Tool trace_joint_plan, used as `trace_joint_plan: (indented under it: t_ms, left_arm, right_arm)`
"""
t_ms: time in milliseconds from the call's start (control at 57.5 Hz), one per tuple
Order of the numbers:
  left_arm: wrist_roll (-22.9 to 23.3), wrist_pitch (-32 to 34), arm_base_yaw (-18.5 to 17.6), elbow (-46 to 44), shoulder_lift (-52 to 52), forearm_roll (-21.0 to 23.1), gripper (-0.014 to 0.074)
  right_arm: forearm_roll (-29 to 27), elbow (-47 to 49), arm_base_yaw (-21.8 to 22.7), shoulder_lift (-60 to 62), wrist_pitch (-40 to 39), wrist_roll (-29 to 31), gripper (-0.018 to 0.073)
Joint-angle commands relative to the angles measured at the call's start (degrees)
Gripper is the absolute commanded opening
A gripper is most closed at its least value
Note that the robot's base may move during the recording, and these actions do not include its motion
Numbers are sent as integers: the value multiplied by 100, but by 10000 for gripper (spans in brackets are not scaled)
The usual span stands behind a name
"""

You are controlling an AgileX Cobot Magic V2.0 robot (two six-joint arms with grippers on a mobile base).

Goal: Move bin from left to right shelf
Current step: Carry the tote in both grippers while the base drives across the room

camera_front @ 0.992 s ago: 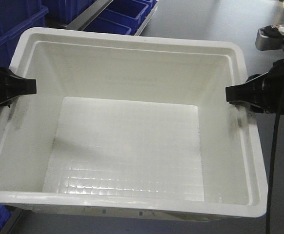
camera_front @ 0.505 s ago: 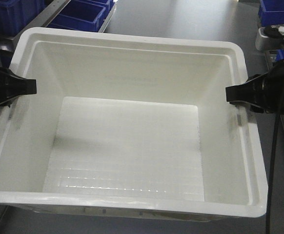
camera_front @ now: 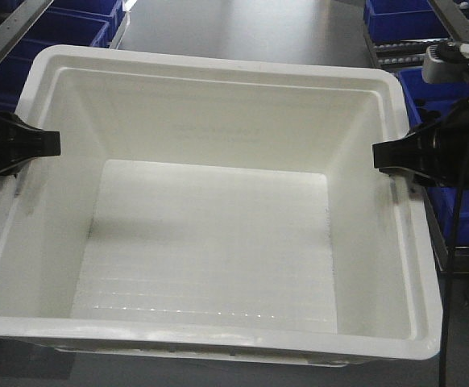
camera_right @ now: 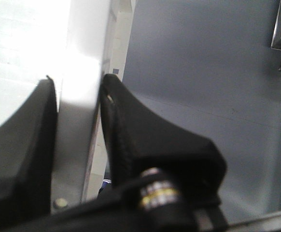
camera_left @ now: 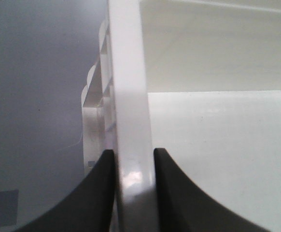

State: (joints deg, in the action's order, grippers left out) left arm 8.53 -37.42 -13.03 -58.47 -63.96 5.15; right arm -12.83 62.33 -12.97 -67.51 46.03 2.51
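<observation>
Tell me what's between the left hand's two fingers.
The white side rim of the bin, pinched by the left hand; the left wrist view shows it.

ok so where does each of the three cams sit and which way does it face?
Exterior front-facing: above and behind the bin, facing forward and down into it; left gripper and right gripper show at its side rims, blue totes beyond.
Left wrist: on the left arm, looking along its fingers pinching the bin's left rim.
Right wrist: on the right arm, looking along its fingers clamping the right rim.
Shared: each wrist grip also shows in the front view.
</observation>
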Motion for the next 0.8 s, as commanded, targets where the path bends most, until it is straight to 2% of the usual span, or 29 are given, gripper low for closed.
trace_joint_plan:
  t_ms: [0,783]
  left_arm:
    - [-79,734,-14,-219,231,-32,-6]
    - [-79,734,-14,-219,231,-32,-6]
  right_arm:
    - [-41,243,44,188,-611,145,-4]
    - [-41,243,44,188,-611,145,-4]
